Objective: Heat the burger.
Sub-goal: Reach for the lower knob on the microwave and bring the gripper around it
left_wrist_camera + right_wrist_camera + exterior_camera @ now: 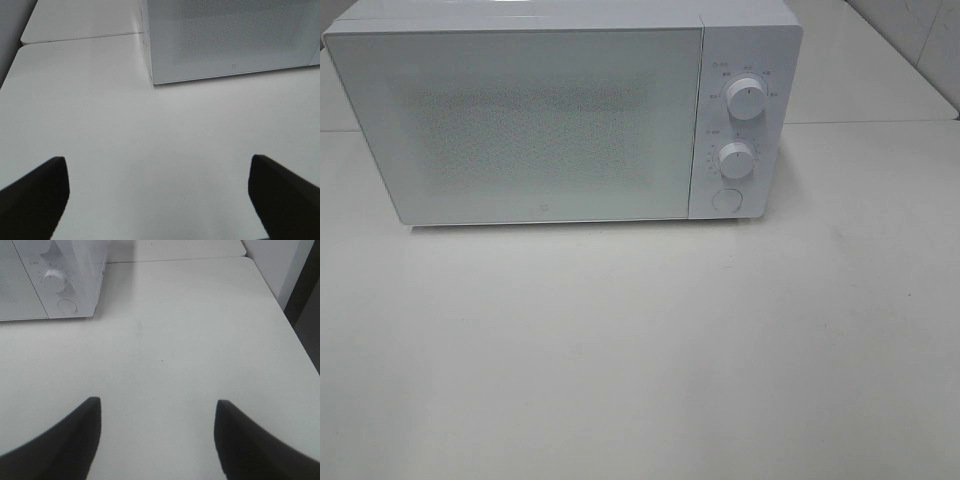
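The burger is out of view in every frame. A white microwave (550, 115) stands at the back of the white table (640, 350) with its door shut; nothing shows through the frosted door. In the left wrist view my left gripper (159, 165) is open with nothing between its dark fingers (35, 195), and the microwave's lower left corner (230, 40) lies ahead of it. In the right wrist view my right gripper (157, 407) is open and empty, with the microwave's control panel (60, 285) ahead. Neither arm appears in the exterior high view.
The microwave's panel carries two round knobs (745, 97) (736, 157) and a round button (724, 199). The table's right edge (295, 335) runs beside a dark gap. A seam (80, 39) joins a second tabletop behind.
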Controlling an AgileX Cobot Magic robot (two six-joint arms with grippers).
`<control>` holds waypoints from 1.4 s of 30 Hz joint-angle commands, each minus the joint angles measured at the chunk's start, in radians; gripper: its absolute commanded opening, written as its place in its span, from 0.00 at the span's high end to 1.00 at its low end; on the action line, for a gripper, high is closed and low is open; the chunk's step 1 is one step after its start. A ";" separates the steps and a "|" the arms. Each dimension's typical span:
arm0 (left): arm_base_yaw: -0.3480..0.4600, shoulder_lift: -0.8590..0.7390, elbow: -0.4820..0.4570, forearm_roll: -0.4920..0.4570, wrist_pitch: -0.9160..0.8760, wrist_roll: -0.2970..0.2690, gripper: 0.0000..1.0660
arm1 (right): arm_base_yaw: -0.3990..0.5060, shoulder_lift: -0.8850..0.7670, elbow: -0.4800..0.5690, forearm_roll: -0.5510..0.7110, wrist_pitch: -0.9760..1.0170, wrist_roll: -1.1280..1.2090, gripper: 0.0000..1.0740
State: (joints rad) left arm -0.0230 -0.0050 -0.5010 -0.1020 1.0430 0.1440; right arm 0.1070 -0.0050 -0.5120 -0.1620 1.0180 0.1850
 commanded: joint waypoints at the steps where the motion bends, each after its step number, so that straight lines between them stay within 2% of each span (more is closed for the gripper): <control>1: 0.002 -0.024 0.003 -0.010 -0.003 0.002 0.16 | 0.003 -0.012 -0.021 -0.001 -0.043 0.000 0.39; 10: 0.002 -0.024 0.003 -0.010 -0.003 0.002 0.16 | 0.003 0.133 -0.033 -0.028 -0.330 0.001 0.28; 24: 0.002 -0.025 0.003 -0.010 -0.003 0.002 0.16 | 0.003 0.342 -0.033 -0.029 -0.561 0.001 0.29; 35: 0.002 -0.025 0.003 -0.010 -0.003 0.002 0.16 | 0.003 0.590 -0.033 -0.028 -0.761 0.001 0.29; 42: 0.002 -0.024 0.003 -0.010 -0.003 0.002 0.16 | 0.003 0.693 -0.033 -0.028 -0.882 0.001 0.29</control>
State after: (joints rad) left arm -0.0230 -0.0050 -0.5010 -0.1020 1.0430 0.1450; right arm 0.1070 0.6690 -0.5380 -0.1830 0.1870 0.1860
